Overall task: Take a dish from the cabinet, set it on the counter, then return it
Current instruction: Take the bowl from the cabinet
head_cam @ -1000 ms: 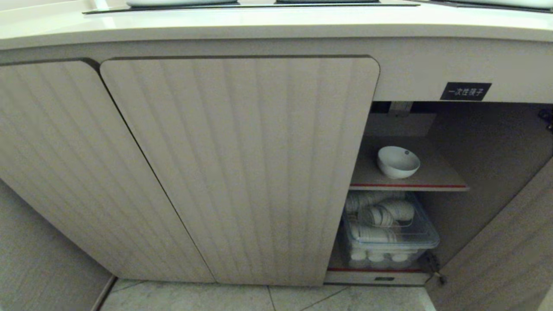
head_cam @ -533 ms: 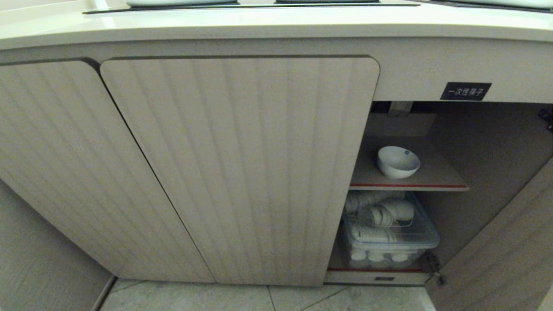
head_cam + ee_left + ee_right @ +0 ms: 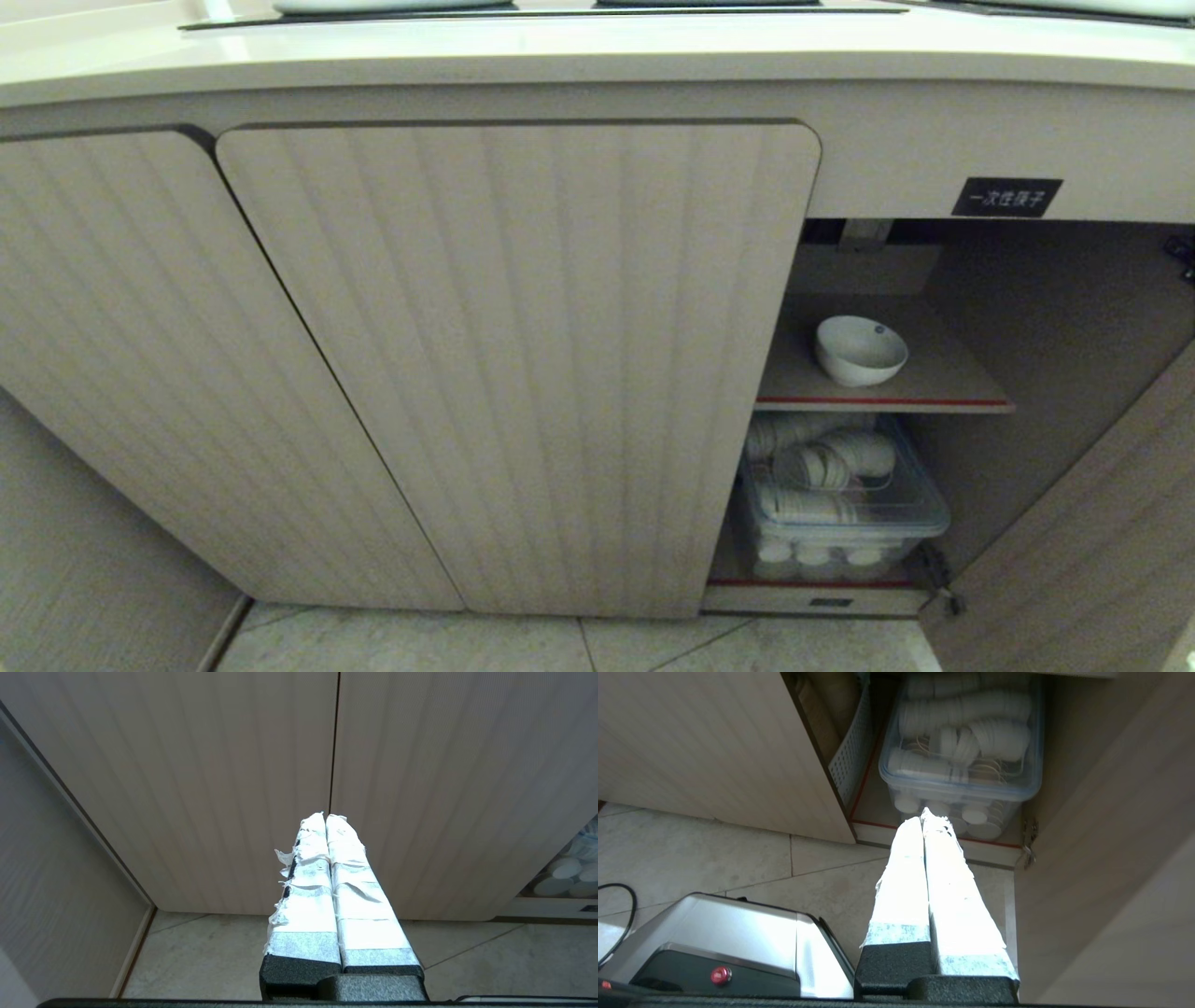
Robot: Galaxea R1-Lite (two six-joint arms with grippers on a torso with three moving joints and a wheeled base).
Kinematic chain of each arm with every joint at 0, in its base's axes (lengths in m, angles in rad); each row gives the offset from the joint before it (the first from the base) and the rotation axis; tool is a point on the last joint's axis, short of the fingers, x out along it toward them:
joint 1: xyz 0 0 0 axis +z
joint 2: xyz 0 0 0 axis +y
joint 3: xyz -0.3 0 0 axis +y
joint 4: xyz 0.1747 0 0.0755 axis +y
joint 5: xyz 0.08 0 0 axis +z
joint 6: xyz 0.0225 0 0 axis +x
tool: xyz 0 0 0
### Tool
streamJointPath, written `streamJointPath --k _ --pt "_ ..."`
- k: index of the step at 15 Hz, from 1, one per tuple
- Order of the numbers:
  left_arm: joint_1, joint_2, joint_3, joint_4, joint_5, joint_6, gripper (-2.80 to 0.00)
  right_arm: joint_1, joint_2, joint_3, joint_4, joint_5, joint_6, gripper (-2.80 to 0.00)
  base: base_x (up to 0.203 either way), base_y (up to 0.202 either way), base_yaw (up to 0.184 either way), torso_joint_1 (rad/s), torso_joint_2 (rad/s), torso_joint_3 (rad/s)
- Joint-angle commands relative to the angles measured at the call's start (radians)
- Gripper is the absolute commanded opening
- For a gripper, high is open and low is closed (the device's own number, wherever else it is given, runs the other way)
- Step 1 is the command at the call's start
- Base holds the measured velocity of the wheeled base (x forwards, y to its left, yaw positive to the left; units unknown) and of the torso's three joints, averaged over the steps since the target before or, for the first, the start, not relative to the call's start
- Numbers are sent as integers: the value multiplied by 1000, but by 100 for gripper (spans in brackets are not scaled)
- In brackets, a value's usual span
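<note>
One bowl (image 3: 860,350) sits upright on the red-edged upper shelf (image 3: 943,387) of the open cabinet (image 3: 523,373), at about three o'clock in the head view, below the counter (image 3: 560,56). Neither arm shows there. The right gripper (image 3: 924,816), fingers pressed together and empty, points toward the bin (image 3: 962,760) of paper cups on the cabinet floor; the left gripper (image 3: 325,819), also closed, faces the shut doors. The fetching step has barely begun: the right fingers would need to spread, rise to the shelf and take the bowl's rim.
</note>
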Motion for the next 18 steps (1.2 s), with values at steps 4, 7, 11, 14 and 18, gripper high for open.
streamJointPath --k 4,7,11,14,18 --pt "0 0 1 -1 0 -1 -280 10 287 9 -176 2 -3 -280 0 0 0 0 0 0" --pt "0 0 0 0 0 -1 -280 10 470 25 -362 2 17 -280 0 0 0 0 0 0" --pt "0 0 0 -1 0 -1 -280 10 679 27 -568 2 46 -280 0 0 0 0 0 0" --pt "0 0 1 -1 0 -1 -280 9 835 29 -734 1 52 -280 0 0 0 0 0 0" --pt "0 0 -1 0 0 -1 -280 8 1052 29 -997 -1 67 -280 0 0 0 0 0 0"
